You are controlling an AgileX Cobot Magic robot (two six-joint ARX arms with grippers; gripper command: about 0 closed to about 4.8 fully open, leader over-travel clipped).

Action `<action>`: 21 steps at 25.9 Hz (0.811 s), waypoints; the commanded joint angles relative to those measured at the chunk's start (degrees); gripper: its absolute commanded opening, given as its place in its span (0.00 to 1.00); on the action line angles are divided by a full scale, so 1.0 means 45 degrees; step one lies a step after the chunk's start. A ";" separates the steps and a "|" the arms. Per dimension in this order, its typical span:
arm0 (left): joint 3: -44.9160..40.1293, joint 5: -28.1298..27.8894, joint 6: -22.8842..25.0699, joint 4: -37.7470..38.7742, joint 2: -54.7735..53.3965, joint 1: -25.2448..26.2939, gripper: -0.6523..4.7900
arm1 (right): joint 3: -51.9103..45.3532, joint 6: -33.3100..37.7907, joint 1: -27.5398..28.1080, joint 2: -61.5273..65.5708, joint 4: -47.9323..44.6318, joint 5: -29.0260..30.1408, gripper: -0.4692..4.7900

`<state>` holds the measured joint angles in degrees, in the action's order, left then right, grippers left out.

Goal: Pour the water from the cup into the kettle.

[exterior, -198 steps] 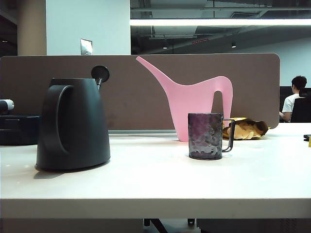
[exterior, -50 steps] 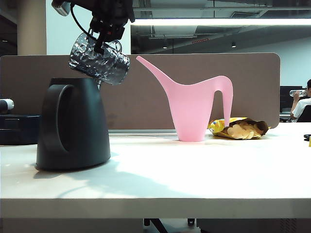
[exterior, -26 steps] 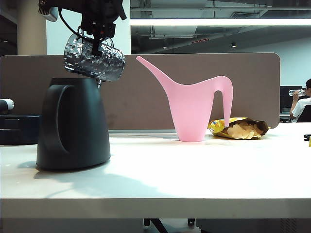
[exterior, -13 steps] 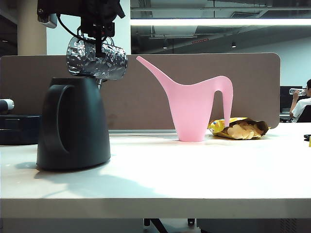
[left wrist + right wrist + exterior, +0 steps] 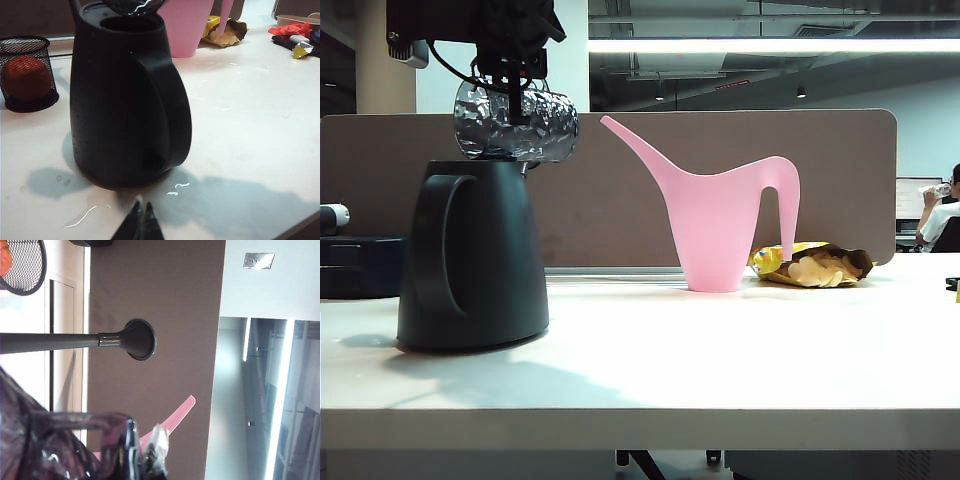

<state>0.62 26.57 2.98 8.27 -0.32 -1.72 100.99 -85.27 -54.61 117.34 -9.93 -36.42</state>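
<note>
Dimpled, translucent purplish-grey glass makes up the cup (image 5: 516, 122), which lies tipped on its side in the air, clamped by its thin dark handle in the closed right end effector (image 5: 517, 82). Its hammered surface catches bright glints, and its mouth faces away from the pink watering can (image 5: 718, 215). Directly below the right end effector stands the kettle (image 5: 472, 255), matte black and tapered, wider at the base, with a big loop handle down its side. The left wrist view shows its round opening uncovered and the cup's rim just over it. The kettle's long thin spout ends in a flared round head, seen in the right wrist view beyond the held cup (image 5: 45, 445).

The left end effector (image 5: 139, 223) sits low over the tabletop (image 5: 740, 350) just in front of the kettle's base, its two dark tips drawn together to a point, holding nothing. A few thin streaks of water glisten on the tabletop between it and the kettle.

Counted: one cup, one kettle, one pink watering can with a long spout, well off to the side of the right end effector. One open snack bag (image 5: 818, 265) lies beyond the watering can, and one black mesh pot (image 5: 26, 72) with an orange-red round thing inside stands beside the kettle. One person (image 5: 938, 215) sits at the far edge of the exterior view.
</note>
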 commanded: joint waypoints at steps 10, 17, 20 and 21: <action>0.0039 0.0049 0.0000 -0.0049 -0.0010 -0.0005 0.11 | -0.0049 -0.0495 -0.0053 0.0257 0.0520 -0.0015 0.08; 0.0039 0.0049 0.0000 -0.0049 -0.0010 -0.0005 0.11 | -0.0049 -0.0491 -0.0117 0.0257 0.0466 -0.0024 0.08; 0.0039 0.0049 0.0000 -0.0053 -0.0010 -0.0005 0.11 | -0.0049 -0.0491 -0.0170 0.0253 0.0418 -0.0024 0.08; 0.0039 0.0049 0.0000 -0.0049 -0.0010 -0.0005 0.11 | -0.0049 -0.0491 -0.0199 0.0253 0.0423 -0.0034 0.08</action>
<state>0.62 26.57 2.96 8.27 -0.34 -1.69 101.14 -87.66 -55.29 117.75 -10.63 -36.47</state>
